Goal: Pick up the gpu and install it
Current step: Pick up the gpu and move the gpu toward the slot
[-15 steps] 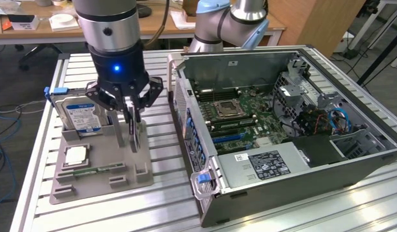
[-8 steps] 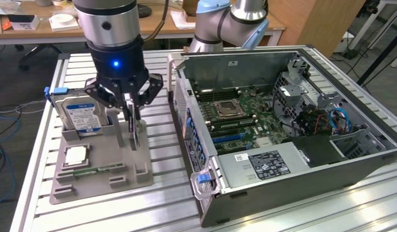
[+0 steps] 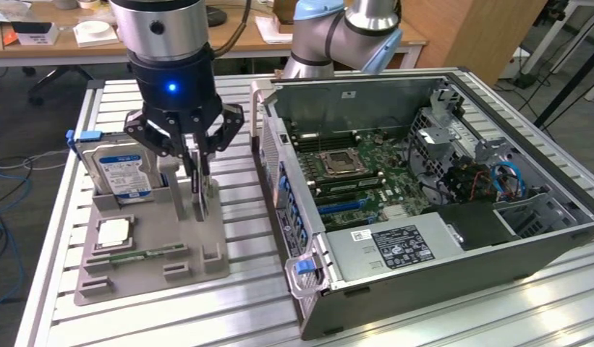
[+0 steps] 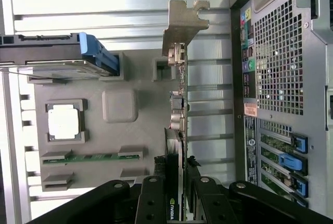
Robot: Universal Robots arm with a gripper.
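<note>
Fingers (image 4: pixel 152 195): clenched on the gpu (image 4: pixel 179 104), one on each flat face. I see no gap between pad and card in the wrist view.
Gripper (image 3: pixel 195 157): over the holder (image 3: pixel 132 271), pointing straight down.
Where the gpu is: on edge in the holder, between the drive (image 3: pixel 118 170) and the case (image 3: pixel 422 289). I can't tell whether its lower edge has left the slot.
Step in hand: the pick, as I judge it.
Doing it well: I'd draw the card straight up along its own plane, with no twist or sideways lean, so the edge doesn't bind on the holder's posts. I'd keep it slow until the lower edge is clearly free. The grip sits toward one end, so I'd watch for the far end drooping.
Long axis: level, running alongside the case's back wall (image 4: pixel 281 62).
Which way it points: the bracket (image 4: pixel 184 23) is at the drive end of the holder, away from the gripper. The flat faces look toward the drive and toward the case.
</note>
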